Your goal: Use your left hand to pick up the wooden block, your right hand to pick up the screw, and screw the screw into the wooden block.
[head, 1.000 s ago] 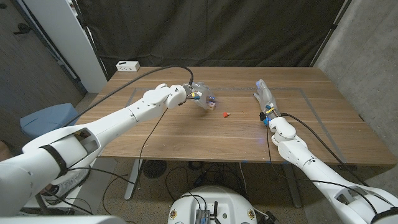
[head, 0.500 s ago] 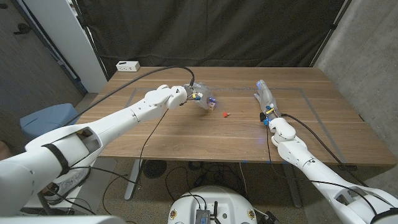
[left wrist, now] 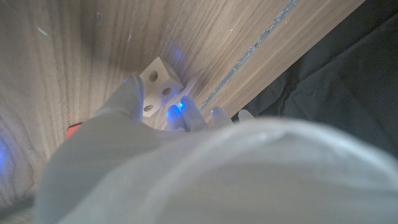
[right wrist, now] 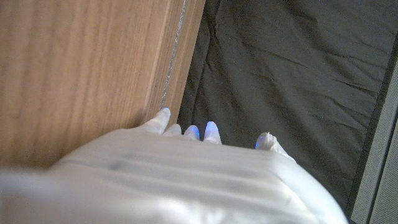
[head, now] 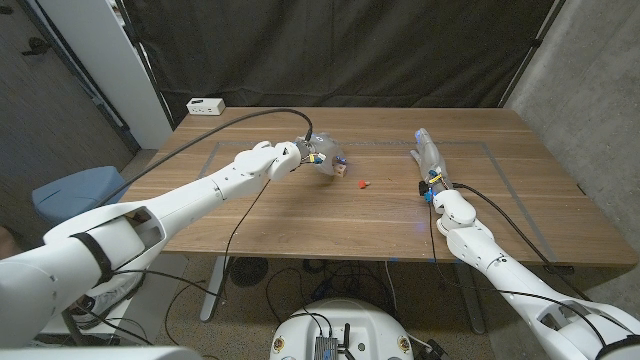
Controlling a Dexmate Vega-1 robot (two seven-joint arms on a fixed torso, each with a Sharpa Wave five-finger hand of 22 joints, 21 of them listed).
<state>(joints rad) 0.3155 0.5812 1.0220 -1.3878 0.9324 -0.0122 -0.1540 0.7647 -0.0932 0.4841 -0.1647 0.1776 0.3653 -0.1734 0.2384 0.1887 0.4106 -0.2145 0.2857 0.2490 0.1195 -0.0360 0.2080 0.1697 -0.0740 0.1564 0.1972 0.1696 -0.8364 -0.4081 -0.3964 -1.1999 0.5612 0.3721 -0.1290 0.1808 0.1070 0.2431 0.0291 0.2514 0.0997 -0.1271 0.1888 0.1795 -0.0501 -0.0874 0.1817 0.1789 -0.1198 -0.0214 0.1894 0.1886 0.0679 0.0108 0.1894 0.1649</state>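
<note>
A small pale wooden block (head: 341,169) with holes in its faces (left wrist: 155,83) lies on the table left of centre. My left hand (head: 322,158) reaches over it. In the left wrist view the thumb (left wrist: 129,94) lies against one side of the block and the fingers (left wrist: 186,109) against the other; whether they grip it is unclear. The small red screw (head: 364,184) lies loose on the wood just right of the block, also showing as a red speck (left wrist: 73,131). My right hand (head: 428,157) hovers above the table to the right, fingers stretched out, holding nothing.
The wooden table (head: 300,220) has a thin taped rectangle on its top. A white power strip (head: 206,105) sits at the far left corner. Black curtain hangs behind the table. A black cable (head: 250,115) arcs over the left arm.
My left hand has crept a little to the right, further over the block. The block, screw and right hand have stayed put.
</note>
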